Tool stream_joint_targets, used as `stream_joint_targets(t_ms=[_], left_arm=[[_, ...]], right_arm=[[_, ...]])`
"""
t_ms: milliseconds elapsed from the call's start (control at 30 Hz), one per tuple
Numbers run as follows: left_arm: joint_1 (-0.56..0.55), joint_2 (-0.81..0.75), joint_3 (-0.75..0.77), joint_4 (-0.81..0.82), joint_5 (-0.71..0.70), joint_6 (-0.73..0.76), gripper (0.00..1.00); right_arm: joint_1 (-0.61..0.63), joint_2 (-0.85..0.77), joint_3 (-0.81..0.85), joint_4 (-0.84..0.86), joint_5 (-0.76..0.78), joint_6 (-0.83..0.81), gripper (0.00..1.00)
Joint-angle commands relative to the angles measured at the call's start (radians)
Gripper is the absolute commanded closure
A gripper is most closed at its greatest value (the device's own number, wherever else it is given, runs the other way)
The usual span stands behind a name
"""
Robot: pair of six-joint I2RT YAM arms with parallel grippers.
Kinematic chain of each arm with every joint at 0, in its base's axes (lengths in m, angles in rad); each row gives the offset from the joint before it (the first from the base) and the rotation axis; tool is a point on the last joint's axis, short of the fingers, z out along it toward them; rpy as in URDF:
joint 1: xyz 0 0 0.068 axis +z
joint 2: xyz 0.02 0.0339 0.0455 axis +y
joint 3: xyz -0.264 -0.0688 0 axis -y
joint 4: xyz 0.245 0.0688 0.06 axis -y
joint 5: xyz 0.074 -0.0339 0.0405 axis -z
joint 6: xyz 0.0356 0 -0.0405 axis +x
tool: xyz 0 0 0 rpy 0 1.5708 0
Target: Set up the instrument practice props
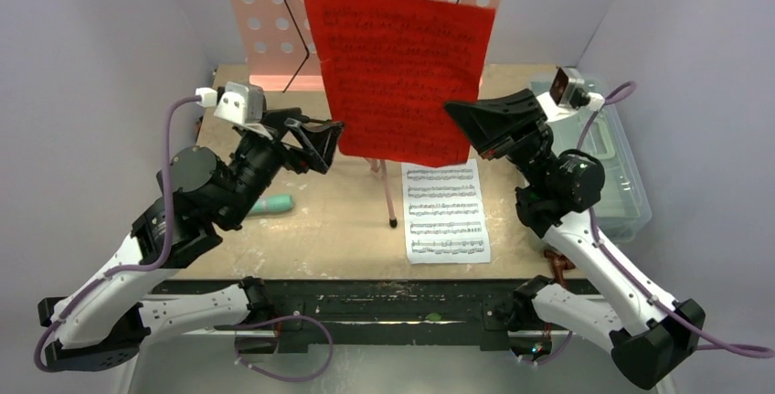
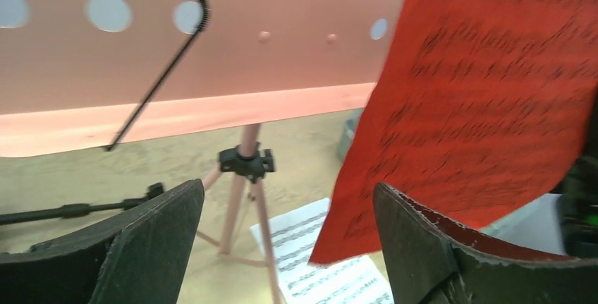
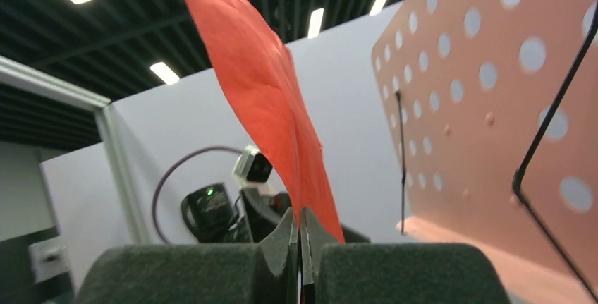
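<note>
One pink music stand (image 1: 265, 10), one red page (image 1: 393, 74) before it clamped in right pincer (image 3: 302, 247), left pincer (image 1: 329, 143) apart alongside, one white page (image 1: 445, 211), one teal tube (image 1: 272, 204) by its foot

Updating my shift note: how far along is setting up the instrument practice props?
Done: the pink music stand stands upright at the back. In hand: the right fingers pinch the red sheet, hanging in front of the stand, not yet on its ledge; the left fingers are open beside it. Left: the white sheet and teal tube lie flat on the table.
</note>
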State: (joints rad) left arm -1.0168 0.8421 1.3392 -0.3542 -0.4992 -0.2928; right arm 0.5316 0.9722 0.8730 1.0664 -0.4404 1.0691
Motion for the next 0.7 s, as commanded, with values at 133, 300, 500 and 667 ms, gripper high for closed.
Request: stream_joint_targets(t_ms=[133, 300, 500, 667], left_arm=[[0.000, 0.112, 0.233, -0.222, -0.201, 0.182, 0.07], [0.000, 0.198, 0.340, -0.201, -0.228, 0.253, 0.07], [0.000, 0.364, 0.562, -0.234, -0.285, 0.320, 0.04], [0.016, 0.451, 0.688, -0.242, -0.315, 0.339, 0.04]], right_arm=[[0.000, 0.043, 0.262, -0.286, 0.134, -0.251, 1.00], [0.001, 0.111, 0.367, -0.328, 0.170, -0.305, 1.00], [-0.001, 0.186, 0.497, -0.366, 0.199, -0.388, 1.00], [-0.001, 0.203, 0.542, -0.396, 0.234, -0.446, 1.00]])
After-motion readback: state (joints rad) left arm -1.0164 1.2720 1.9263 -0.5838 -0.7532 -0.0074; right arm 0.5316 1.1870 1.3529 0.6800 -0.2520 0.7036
